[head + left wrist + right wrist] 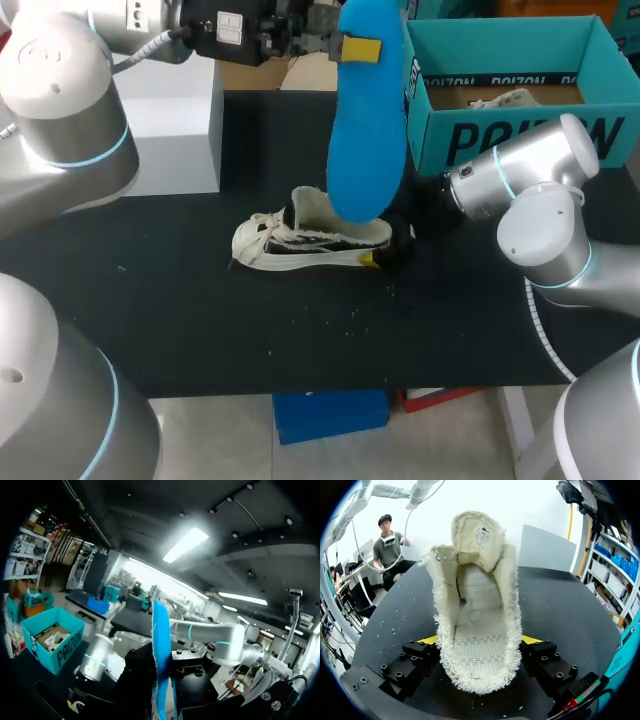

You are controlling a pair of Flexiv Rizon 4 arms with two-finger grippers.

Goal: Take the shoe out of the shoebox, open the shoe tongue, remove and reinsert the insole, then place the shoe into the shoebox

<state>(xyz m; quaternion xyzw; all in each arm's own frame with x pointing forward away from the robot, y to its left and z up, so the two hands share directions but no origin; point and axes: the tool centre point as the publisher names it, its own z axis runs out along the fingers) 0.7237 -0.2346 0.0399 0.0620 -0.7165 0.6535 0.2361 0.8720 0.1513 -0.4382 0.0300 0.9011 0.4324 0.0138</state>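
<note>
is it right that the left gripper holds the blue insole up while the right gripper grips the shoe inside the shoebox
Not quite: the shoe is outside the shoebox, lying on the black table beside it, as the head view shows. The left gripper does hold the blue insole up, and the right gripper grips the shoe.
</note>
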